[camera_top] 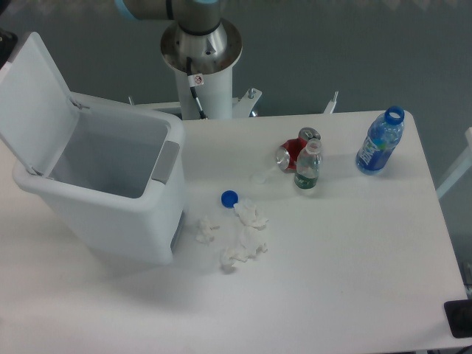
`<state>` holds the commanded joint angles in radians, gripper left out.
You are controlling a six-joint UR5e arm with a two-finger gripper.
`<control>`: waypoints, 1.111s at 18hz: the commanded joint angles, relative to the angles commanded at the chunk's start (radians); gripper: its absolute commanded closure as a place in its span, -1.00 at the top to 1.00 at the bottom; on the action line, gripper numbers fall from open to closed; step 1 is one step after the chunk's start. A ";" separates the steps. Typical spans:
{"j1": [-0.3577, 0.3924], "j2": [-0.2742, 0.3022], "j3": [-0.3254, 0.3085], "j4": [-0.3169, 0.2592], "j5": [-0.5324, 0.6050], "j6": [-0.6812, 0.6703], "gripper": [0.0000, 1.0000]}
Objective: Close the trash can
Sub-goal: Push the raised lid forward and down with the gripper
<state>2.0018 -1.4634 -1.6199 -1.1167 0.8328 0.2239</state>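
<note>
The trash can [110, 199], a large white bin, stands on the left of the table. Its flat lid [35, 99] is swung up and back to the left, leaving the inside open to view. A grey latch [166, 162] sits on its right rim. At the top left edge, just behind the lid's upper corner, a small dark part of the gripper [6, 38] shows. Its fingers are hidden, so open or shut does not show.
The arm's base column [200, 51] rises behind the table. Right of the bin lie a blue cap [229, 197] and crumpled tissues [243, 236]. Further right are a red can [295, 150], a small bottle [307, 167] and a blue bottle [380, 141].
</note>
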 joint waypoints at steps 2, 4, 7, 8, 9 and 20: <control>0.009 -0.005 -0.002 0.002 0.003 0.000 1.00; 0.017 -0.003 -0.006 0.000 0.003 0.000 1.00; 0.040 0.003 -0.012 0.000 0.003 0.000 1.00; 0.055 0.003 -0.012 0.000 0.003 0.000 1.00; 0.075 0.003 -0.018 0.000 0.003 0.000 1.00; 0.152 0.023 -0.051 -0.002 0.032 0.061 1.00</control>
<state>2.1537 -1.4404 -1.6705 -1.1183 0.8650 0.2853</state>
